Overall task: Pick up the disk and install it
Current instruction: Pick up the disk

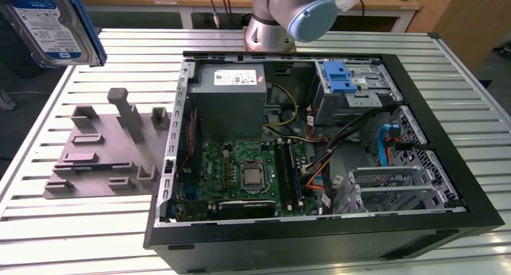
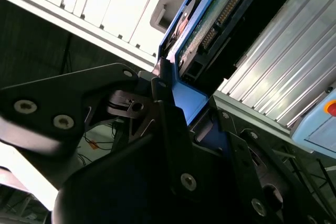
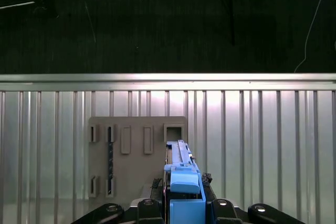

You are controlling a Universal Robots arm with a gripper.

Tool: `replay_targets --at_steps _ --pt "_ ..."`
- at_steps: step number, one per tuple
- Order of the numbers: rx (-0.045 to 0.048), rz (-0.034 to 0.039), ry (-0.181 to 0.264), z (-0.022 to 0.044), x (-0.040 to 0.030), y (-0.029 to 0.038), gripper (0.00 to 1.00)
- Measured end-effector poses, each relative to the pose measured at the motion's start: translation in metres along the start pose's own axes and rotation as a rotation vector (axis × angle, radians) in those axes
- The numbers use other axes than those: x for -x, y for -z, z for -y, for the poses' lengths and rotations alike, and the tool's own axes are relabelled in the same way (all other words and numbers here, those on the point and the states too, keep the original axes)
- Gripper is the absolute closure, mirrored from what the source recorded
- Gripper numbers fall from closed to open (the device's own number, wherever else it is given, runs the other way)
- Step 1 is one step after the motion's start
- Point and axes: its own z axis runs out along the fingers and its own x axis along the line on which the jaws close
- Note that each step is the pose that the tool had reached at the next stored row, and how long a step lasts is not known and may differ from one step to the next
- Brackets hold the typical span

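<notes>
**Blue-framed disk held aloft, installation not yet begun**

Black fingers (image 2: 165,108) are clamped on the blue carrier frame at one end of the disk (image 2: 210,19). The gripper (image 3: 182,182) holds it edge-on in the first wrist view, with nothing else touching it. Directly beneath in that view, a grey slotted holder (image 3: 136,171) lies on the slatted metal desk (image 3: 262,140), close to the desk's edge.

In the exterior view, the disk (image 1: 52,24) hangs high over the desk's far corner on the exterior view's left, label toward the camera. It is well apart from the open computer case (image 1: 319,236), which fills the desk's middle and the exterior view's right. Inside the case, from the near wall back, sit a green motherboard (image 1: 248,173) and a grey power supply box (image 1: 231,95). Toward the case's far corner is a drive bay with a blue ribbed latch (image 1: 339,78). The arm's base (image 1: 271,30) stands at the desk's far edge.

The pick-up looks complete and the carry is the step in hand. Seating the disk would seem to call for crossing to the bay, turning the carrier to match its opening, and staying off the loose cables (image 1: 351,137).
</notes>
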Motion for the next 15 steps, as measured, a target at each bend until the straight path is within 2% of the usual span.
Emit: replay_targets --at_steps 9,15 --pt "0.0001 0.0000 0.000 0.0000 0.0000 0.0025 0.64" --pt "0.0000 0.0000 0.000 -0.0001 0.0000 0.0066 0.64"
